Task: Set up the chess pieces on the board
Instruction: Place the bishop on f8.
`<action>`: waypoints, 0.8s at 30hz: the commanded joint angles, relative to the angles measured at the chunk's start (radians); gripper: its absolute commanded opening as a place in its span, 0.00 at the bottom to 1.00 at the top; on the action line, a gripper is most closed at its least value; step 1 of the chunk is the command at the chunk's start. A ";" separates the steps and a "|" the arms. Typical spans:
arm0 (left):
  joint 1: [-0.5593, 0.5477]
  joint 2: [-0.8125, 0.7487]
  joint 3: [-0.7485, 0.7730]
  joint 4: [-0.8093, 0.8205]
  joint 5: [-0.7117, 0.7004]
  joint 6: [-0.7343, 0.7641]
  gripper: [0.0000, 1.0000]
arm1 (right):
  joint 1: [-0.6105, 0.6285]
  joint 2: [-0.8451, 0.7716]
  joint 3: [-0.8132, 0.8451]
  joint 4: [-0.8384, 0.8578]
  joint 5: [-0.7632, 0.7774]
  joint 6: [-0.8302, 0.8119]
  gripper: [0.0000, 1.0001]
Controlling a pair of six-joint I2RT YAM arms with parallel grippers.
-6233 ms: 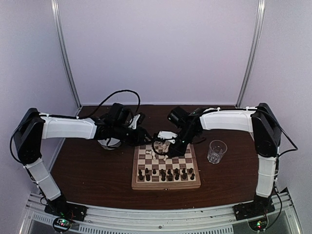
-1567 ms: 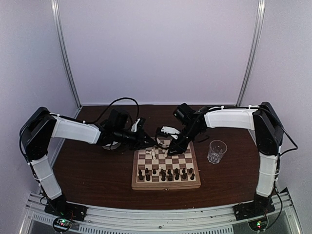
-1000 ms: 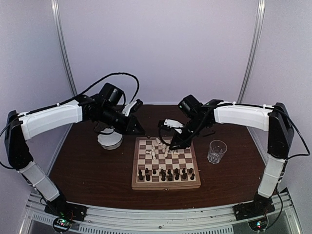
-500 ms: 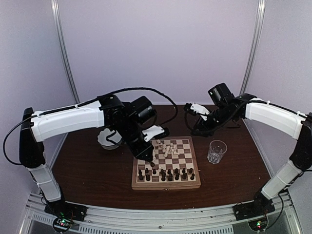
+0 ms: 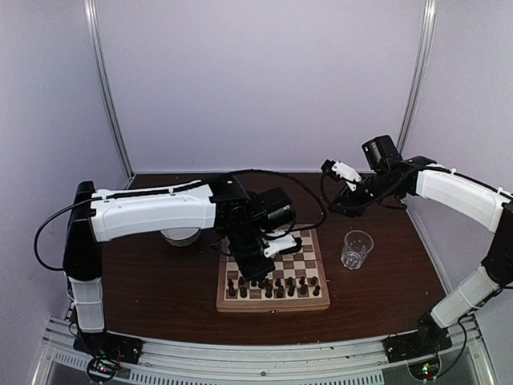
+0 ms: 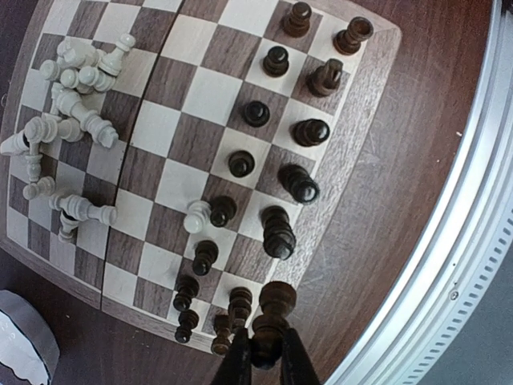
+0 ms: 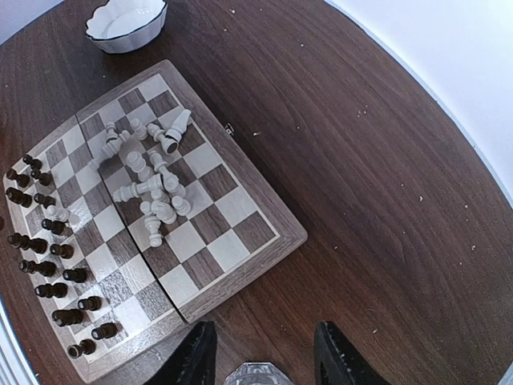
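The board [image 5: 272,303] lies in the middle of the bench [image 5: 144,297], close to the near edge. The dark pieces [image 5: 272,285] stand in two rows along the board's near side. The white pieces [image 7: 152,176] lie in a messy heap on the far side of the board, and most of them are tipped over. One white piece [image 6: 196,216] stands right beside a dark one in the dark rows.

The left gripper [image 6: 264,357] is over the near left corner of the board. It is squeezed tight on a dark piece [image 6: 276,298], which stands straight up. I cannot tell if this piece touches the board.

The right gripper [image 7: 264,327] hangs high in the air toward the far right corner of the bench. Its two fingers [image 7: 196,357] are spread wide with nothing in them.

The bowl [image 7: 127,20] is white with a wavy rim. It sits near the far left corner of the board, toward the left edge of the bench. Its inside shows plain white. The glass [image 5: 356,249] stands upright just right of the board, toward the right edge. It looks clear all the way through.
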 commanded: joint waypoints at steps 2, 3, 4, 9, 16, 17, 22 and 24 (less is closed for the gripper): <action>-0.003 0.026 0.029 -0.023 -0.066 0.016 0.00 | -0.005 -0.018 -0.015 0.026 0.005 0.016 0.44; -0.003 0.034 0.026 -0.023 -0.067 0.017 0.00 | -0.008 -0.017 -0.016 0.026 0.005 0.015 0.44; -0.003 0.039 0.023 -0.023 -0.069 0.018 0.00 | -0.009 -0.016 -0.016 0.027 0.006 0.015 0.44; -0.005 0.063 0.013 -0.022 -0.070 0.017 0.00 | -0.011 -0.013 -0.019 0.029 0.003 0.014 0.44; -0.005 0.091 0.003 -0.014 -0.067 0.004 0.00 | -0.011 -0.002 -0.019 0.031 0.001 0.013 0.44; -0.005 0.090 -0.001 -0.013 -0.066 0.003 0.00 | -0.012 -0.001 -0.019 0.033 0.000 0.013 0.44; -0.008 0.091 -0.020 0.000 -0.054 -0.004 0.00 | -0.013 0.004 -0.021 0.034 -0.001 0.012 0.44; -0.011 0.093 -0.028 0.005 -0.054 -0.004 0.00 | -0.013 0.006 -0.020 0.035 -0.002 0.012 0.44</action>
